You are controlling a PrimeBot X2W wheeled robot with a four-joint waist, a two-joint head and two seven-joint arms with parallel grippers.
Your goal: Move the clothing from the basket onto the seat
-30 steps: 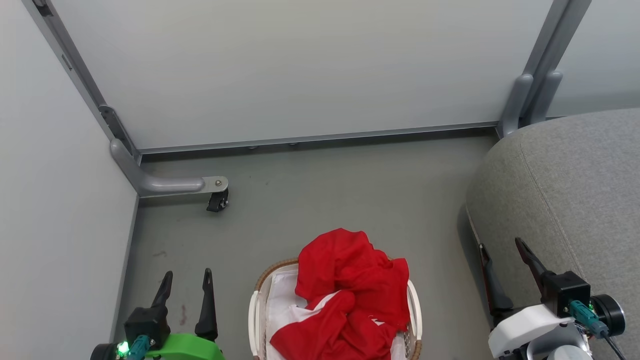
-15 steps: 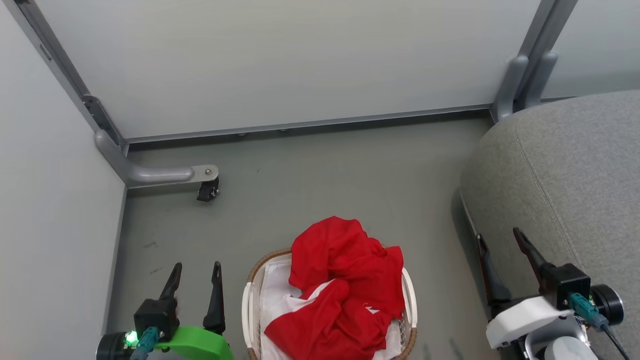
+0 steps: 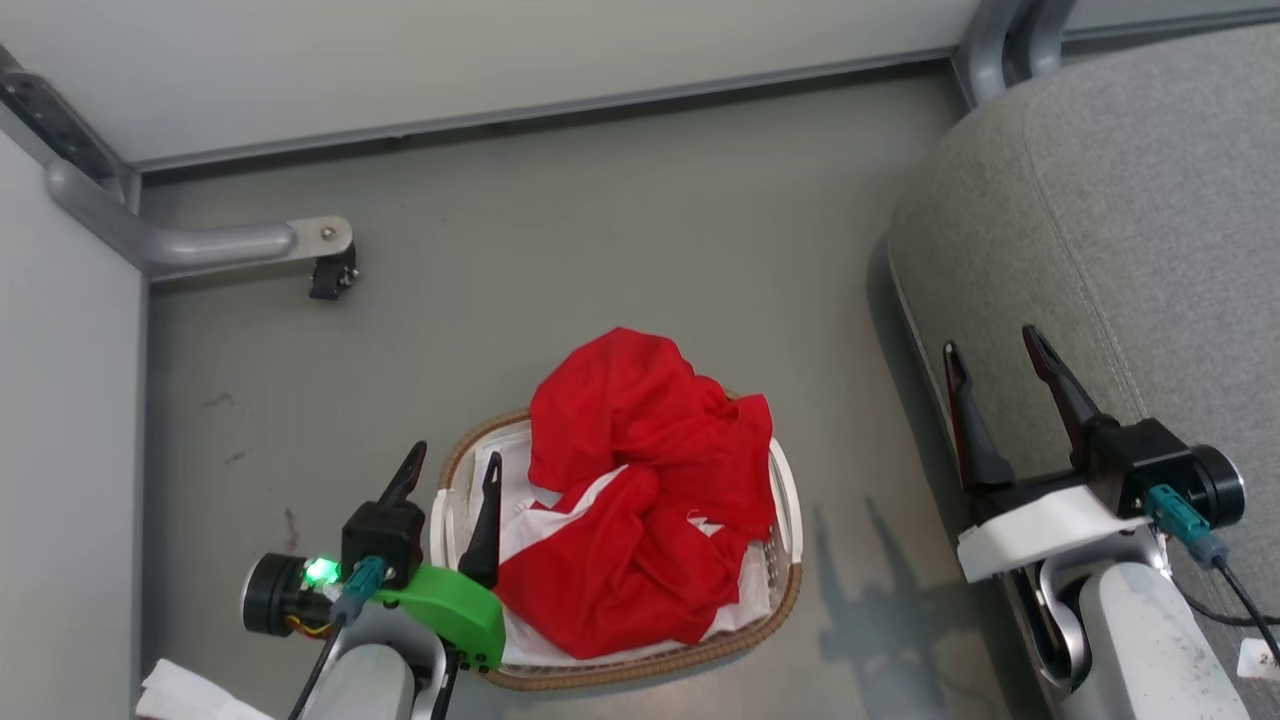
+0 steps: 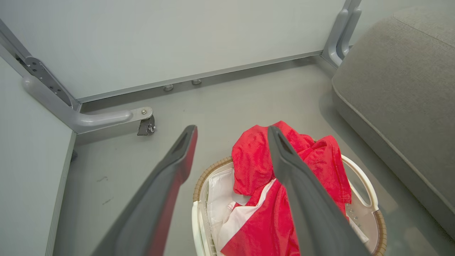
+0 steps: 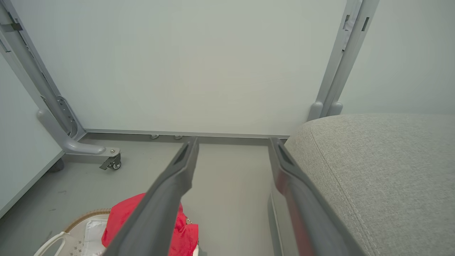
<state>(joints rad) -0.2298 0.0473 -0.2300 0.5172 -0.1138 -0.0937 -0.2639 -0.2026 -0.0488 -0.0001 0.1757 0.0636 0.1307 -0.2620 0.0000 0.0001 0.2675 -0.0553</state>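
The clothing (image 3: 630, 500) is a crumpled bright red pile with white trim, heaped in the basket (image 3: 620, 672) on the floor. My left gripper (image 3: 453, 458) stands open at the basket's left edge, its inner finger over the white liner beside the red fabric. In the left wrist view the left gripper (image 4: 231, 128) is open above the clothing (image 4: 249, 160) and the basket (image 4: 366, 185). My right gripper (image 3: 990, 342) is open and holds nothing, at the near left edge of the grey seat (image 3: 1130, 200). The right wrist view shows the right gripper (image 5: 233, 141) beside the seat (image 5: 384, 167).
Pale partition walls close the space at the back and left. A grey partition foot with a black caster (image 3: 330, 275) juts onto the floor at the upper left. A grey post (image 3: 990, 40) stands at the seat's far corner. Bare grey floor lies between basket and seat.
The head camera has tilted down, shifting the whole picture. My left gripper has moved right, from beside the basket to over its left rim. The right gripper keeps its place by the seat.
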